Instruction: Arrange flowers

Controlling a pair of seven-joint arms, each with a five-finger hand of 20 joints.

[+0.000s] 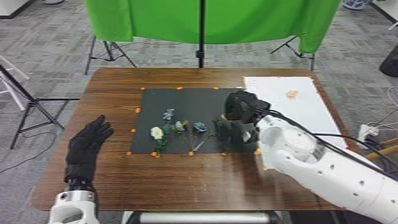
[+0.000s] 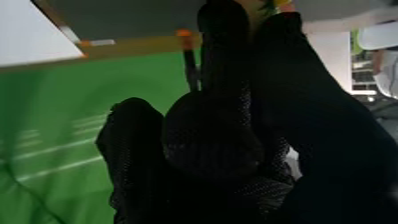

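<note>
The left arm [image 1: 74, 209] enters at the lower left of the frame, and it points upward. The left hand [image 1: 83, 147], in its black glove, is at the left side, with the fingers [image 1: 100, 121] straight or relaxed (they aim to the top of the frame). The right arm [image 1: 311, 160], which is white, comes from the lower right and goes diagonally to the middle. There the right hand [image 1: 244, 106] is, right of centre.

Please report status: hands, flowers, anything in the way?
Left robot hand open, left of black mat. Right robot hand at mat's right side, hiding part of it. Flowers on mat.
</note>
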